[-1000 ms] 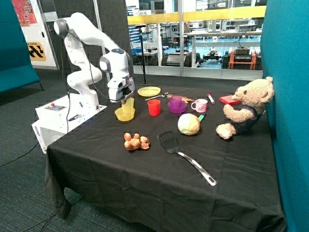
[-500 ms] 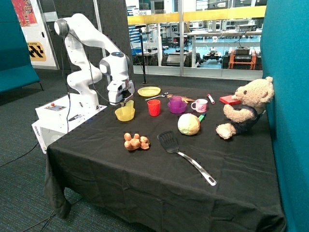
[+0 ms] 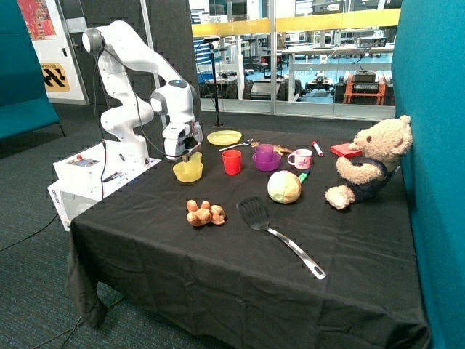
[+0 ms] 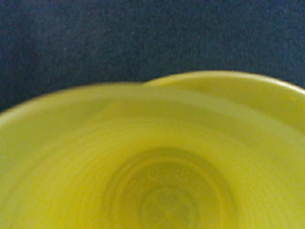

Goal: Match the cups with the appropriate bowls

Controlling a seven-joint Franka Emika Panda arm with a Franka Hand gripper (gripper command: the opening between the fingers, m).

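You have both pairs standing together, as far as these views show. The purple cup sits inside the purple bowl, toward the far middle of the black table, between the red cup and the white-and-pink mug. The yellow cup stands in the yellow bowl at the far left, close to the robot's base. From the wrist, you look straight down into the yellow cup, with the bowl's rim curving just behind it over the dark cloth.

The gripper sits right at the top of the yellow cup. You cannot tell from either view whether it grips the cup's wall or has let go: the outside view hides the tips against the cup, and the wrist view shows none of them.

So, by my reading, the matching itself looks done, and what is left for you is small: make sure the cup is released and settled upright in its bowl, then lift the arm clear without tipping it. The red cup has no bowl of its colour on the table and stands alone between the two bowls, so it likely needs nothing.
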